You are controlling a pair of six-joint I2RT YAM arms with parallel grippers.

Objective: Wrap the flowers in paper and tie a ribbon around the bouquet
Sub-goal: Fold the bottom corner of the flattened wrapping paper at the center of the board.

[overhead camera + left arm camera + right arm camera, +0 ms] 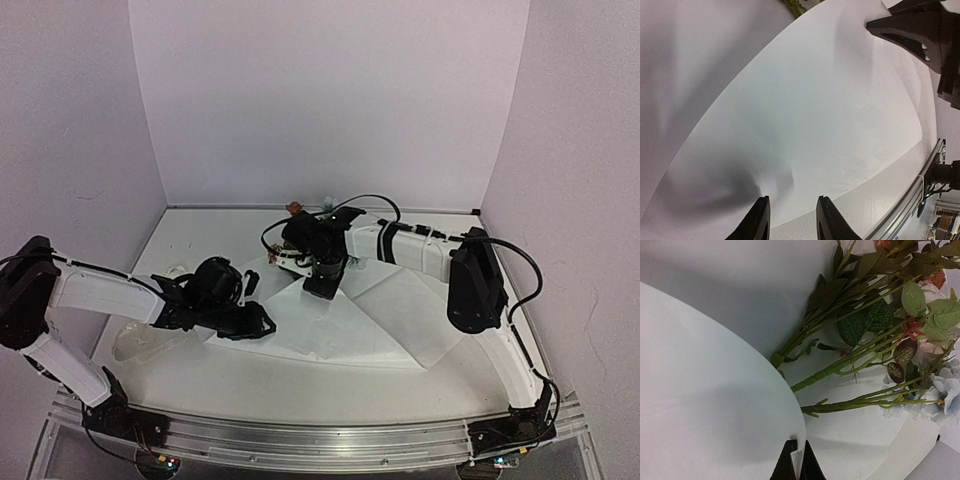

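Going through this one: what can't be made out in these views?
Top view: flowers mostly hidden behind the right gripper.
Right wrist view: blooms cut off by the right edge.
Left wrist view: whether the paper lies inside the left gripper or beneath it is unclear.
Ribbon: not identifiable in any view.

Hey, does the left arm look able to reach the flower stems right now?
Probably not directly. A raised flap of the paper, pinched by the right gripper, stands between the left gripper and the flowers, so it would likely have to go over or around.
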